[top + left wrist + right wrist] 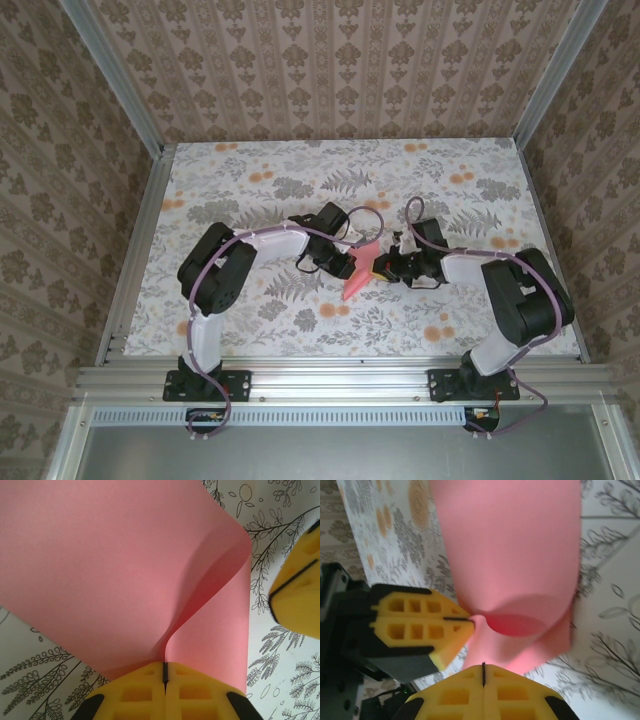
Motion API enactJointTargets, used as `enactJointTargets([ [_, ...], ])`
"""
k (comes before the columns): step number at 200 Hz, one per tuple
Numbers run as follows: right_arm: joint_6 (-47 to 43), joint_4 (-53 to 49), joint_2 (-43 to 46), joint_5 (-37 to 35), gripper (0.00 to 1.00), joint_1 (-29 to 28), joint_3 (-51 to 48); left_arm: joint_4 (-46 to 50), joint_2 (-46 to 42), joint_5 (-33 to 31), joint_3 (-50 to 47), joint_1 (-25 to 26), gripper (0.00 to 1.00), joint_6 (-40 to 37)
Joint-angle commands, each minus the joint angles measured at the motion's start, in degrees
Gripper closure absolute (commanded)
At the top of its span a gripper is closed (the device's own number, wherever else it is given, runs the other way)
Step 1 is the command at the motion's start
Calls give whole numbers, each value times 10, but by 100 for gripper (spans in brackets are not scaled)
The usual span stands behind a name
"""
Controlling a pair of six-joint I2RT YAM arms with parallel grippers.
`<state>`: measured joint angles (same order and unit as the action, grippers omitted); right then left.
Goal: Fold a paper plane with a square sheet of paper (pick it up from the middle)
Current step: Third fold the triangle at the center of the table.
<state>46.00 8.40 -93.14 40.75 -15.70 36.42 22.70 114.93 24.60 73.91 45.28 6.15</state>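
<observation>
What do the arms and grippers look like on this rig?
The left arm and right arm have black joint housings, white links and lilac cables running along them. The left gripper and right gripper carry yellow fingers moulded with square grid pockets.

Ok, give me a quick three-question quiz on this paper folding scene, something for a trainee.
1. True or false: the left tool is open.
2. The square sheet of paper is: A lying flat, B curled and pinched by the left tool, C crumpled into a ball.
3. What colour are the fingers of the right tool?
Key: 1 false; 2 B; 3 yellow.
</observation>
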Motion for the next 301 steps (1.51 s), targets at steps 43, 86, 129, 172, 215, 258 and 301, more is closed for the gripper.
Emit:
enactJointTargets([
  [43, 18, -16, -35, -37, 96, -35, 37, 11, 12, 12, -2, 3, 95, -13],
  [86, -10, -57, -41, -58, 96, -35, 36, 13, 11, 11, -2, 3, 95, -13],
  [129, -27, -76, -41, -66, 95, -36, 36, 14, 12, 13, 0, 5, 95, -13],
  [172, -35, -87, -55, -82, 95, -36, 46, 18, 17, 8, -1, 6, 95, -14],
  [215, -54, -125, -58, -104, 95, -36, 50, 21, 20, 1, -3, 6, 95, -14],
  [258, -39, -111, 3, -76, 94, -26, 53, 21, 17, -1, -7, 8, 95, -16],
  [301, -35, -96, -23, -77, 94, -16, 61, 19, 15, -1, -7, 8, 95, -14],
])
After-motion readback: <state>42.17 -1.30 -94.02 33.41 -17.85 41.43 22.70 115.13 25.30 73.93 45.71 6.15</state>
